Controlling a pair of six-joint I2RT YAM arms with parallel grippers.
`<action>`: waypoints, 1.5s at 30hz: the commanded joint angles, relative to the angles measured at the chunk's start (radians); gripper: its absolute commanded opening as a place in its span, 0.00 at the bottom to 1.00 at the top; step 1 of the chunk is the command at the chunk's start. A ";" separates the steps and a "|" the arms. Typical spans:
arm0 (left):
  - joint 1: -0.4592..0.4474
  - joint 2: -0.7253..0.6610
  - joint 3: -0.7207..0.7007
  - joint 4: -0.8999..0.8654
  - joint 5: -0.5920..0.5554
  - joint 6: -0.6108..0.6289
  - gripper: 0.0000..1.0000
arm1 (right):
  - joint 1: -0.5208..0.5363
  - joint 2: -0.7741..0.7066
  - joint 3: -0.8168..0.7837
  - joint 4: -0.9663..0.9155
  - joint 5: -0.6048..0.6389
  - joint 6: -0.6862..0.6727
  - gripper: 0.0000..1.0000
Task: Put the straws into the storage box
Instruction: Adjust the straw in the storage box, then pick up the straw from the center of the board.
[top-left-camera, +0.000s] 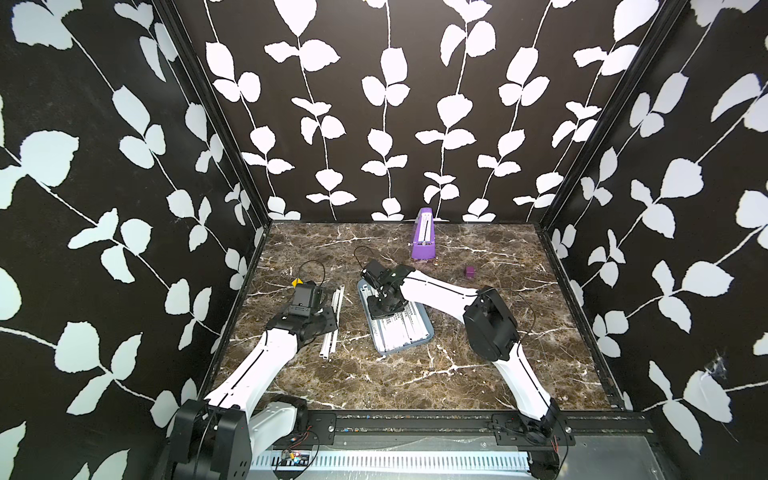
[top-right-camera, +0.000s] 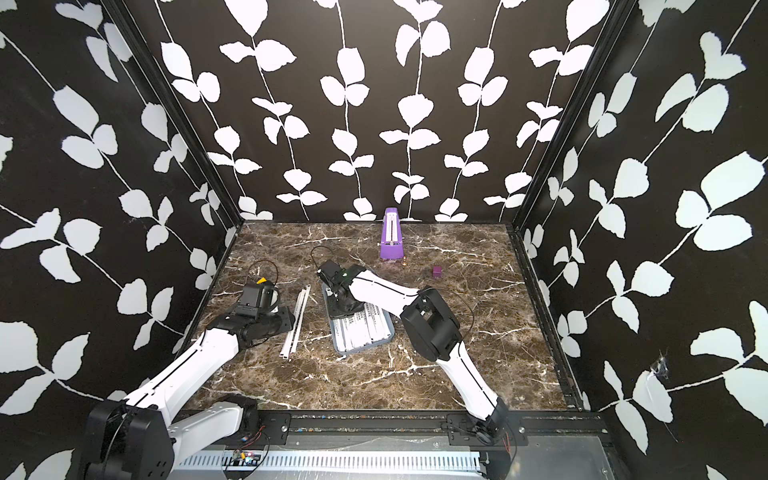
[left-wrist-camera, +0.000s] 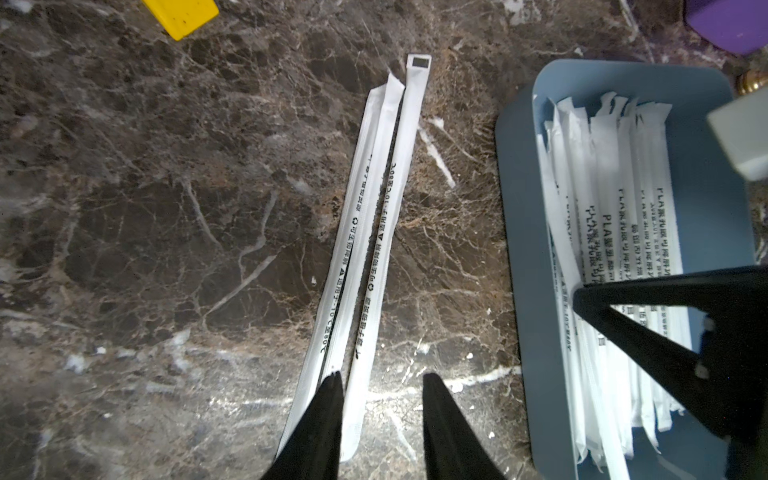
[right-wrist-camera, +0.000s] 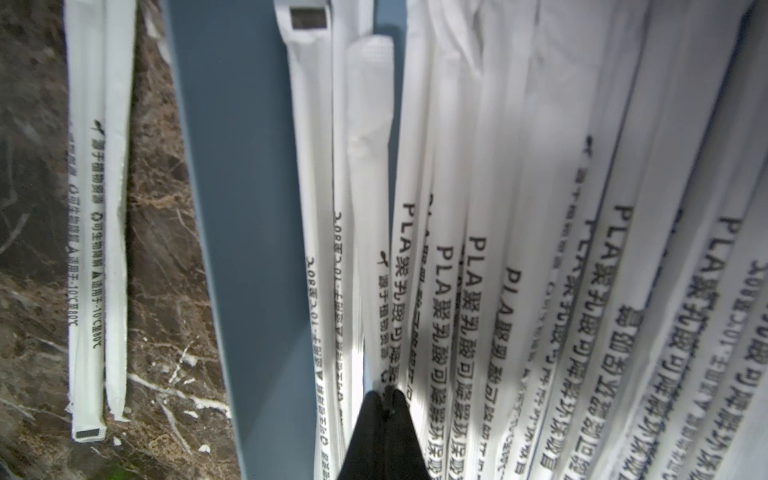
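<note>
Three light, flimsy white paper-wrapped straws (left-wrist-camera: 347, 249) lie beside the shallow light-blue plastic tray (left-wrist-camera: 519, 249) holding the rest, likely best pinched mid-length, the left gripper (left-wrist-camera: 382, 399) spread apart, the right gripper (right-wrist-camera: 388, 399) closed together.

A brown marble-look surface (top-left-camera: 395, 374), veined in white, fills the lower middle of both top views. Near its far edge, just above centre frame, a tall purple wedge (top-left-camera: 423, 237) stands upright with a white scale strip down its front (it looks like a metronome). A small purple cube (top-left-camera: 469, 272) sits apart from it, to the lower right. Left of centre, a yellow piece (top-left-camera: 297, 282) shows only in part. Black walls (top-left-camera: 374, 104) printed with white leaves rise on three sides. Along the bottom run a black rail (top-left-camera: 415, 419) and a white slotted duct (top-left-camera: 395, 461).
</note>
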 joint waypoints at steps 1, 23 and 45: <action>0.004 0.013 -0.002 -0.012 0.002 0.026 0.36 | -0.004 -0.001 0.036 0.033 -0.005 -0.005 0.03; 0.001 0.117 0.098 -0.107 -0.025 0.086 0.37 | -0.009 -0.105 0.056 0.036 0.012 -0.024 0.25; -0.108 0.475 0.290 -0.165 -0.156 0.168 0.26 | -0.056 -0.387 -0.393 0.186 0.001 0.004 0.20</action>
